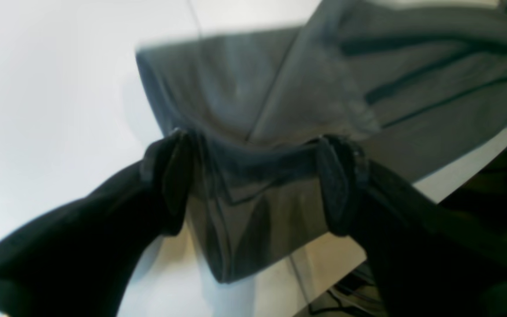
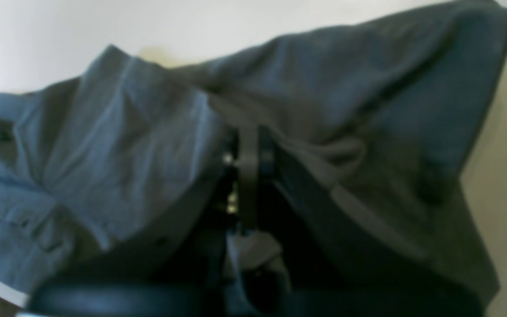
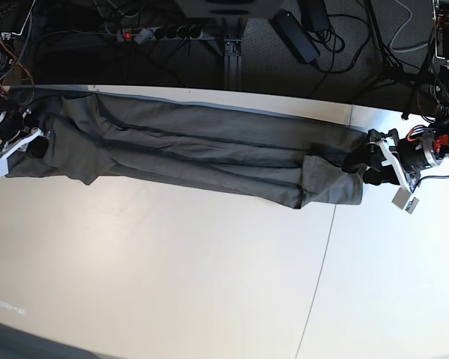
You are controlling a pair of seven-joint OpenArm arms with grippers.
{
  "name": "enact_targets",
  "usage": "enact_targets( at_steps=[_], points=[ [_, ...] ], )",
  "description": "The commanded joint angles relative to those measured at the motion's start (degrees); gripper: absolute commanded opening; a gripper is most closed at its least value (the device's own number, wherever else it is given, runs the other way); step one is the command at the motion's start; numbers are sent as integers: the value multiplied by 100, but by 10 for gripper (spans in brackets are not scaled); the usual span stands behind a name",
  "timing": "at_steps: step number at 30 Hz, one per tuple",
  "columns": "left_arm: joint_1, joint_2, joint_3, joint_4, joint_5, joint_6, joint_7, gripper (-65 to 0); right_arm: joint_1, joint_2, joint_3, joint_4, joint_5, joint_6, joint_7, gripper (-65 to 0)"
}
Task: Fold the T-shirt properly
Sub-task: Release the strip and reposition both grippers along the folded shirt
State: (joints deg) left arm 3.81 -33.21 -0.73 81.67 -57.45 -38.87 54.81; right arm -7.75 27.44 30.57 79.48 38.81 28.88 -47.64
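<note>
Fabric in dark olive-grey, the T-shirt (image 3: pixel 209 142), lies as a long, low band across the upper part of the base view, running from the left edge to right of centre on the white desk (image 3: pixel 179 262). Lengthwise creases run along its middle, and both ends look more bunched than the stretch between them. Toward the right end a rumpled, roughly square patch sits at the band's lower side, with a short fold standing up beside it.

At the right of the base view, the left gripper (image 3: pixel 373 161) is at that end of the shirt. Its jaws stand wide apart; in the left wrist view the dark fingertips (image 1: pixel 172 185) are on either side of a ridge of cloth, which shows between them. I can't tell whether they touch it.

Over at the left edge of the base view, the right gripper (image 3: pixel 36 142) is down at the other end of the cloth. It is closed, its tips together in the middle of the right wrist view amid loose folds. Whether any fabric is pinched between them I cannot tell. Just below it in the base view, a pointed flap of cloth hangs toward the lower side of the band.
</note>
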Motion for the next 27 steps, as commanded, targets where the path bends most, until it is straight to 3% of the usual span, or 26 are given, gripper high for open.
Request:
enact_targets(
  at_steps=[1, 7, 11, 23, 27],
  points=[
    [-96, -39, -52, -20, -116, -113, -103, -181, 57, 122, 44, 74, 90, 396, 68, -650],
    [-96, 114, -52, -341, 144, -113, -284, -181, 57, 125, 44, 74, 87, 396, -63, -650],
    [-101, 111, -55, -341, 546, 79, -431, -181, 57, 125, 44, 74, 96, 396, -103, -650],
    [-111, 114, -955, -334, 487, 92, -422, -181, 57, 125, 44, 74, 216, 398, -186, -650],
    [-107, 133, -977, -337, 455, 87, -398, -181, 57, 122, 44, 74, 216, 396, -186, -650]
  ],
)
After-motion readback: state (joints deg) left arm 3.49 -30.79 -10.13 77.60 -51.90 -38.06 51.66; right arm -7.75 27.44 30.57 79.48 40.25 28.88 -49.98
